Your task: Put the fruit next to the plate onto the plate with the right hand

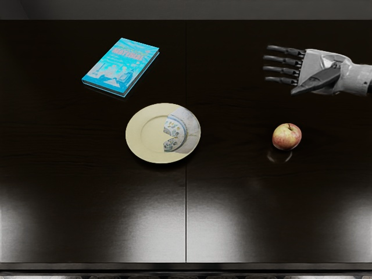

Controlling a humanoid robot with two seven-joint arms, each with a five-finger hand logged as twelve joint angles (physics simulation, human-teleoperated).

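Item one: a dark, glossy table (87, 221), seen from above at a slant, with a thin seam running from far to near through its middle and soft patches of light reflected along the near part. Item two: a round plate (148, 136), pale yellow, laid flat close to the centre of the table, just left of the seam for the most part; a wedge on its right side is covered by a blue-and-white pattern, and nothing is carried on it. Item three: an apple (286, 136), red with yellow-green patches, stood upright on the table to the right of the plate and well apart from it, at about the same depth; a faint reflection is shown on the surface just in front of it. The apple is touched by nothing. Item four: a book (121, 66) with a turquoise cover, laid flat and turned at an angle, at the far left, beyond the plate and clear of it. Item five: the right hand (305, 70), brought in from the right edge at the far side, held above the table beyond the apple and apart from it; its fingers (282, 60) are stretched out straight towards the left and slightly spread, the thumb is angled beneath, and nothing is grasped.
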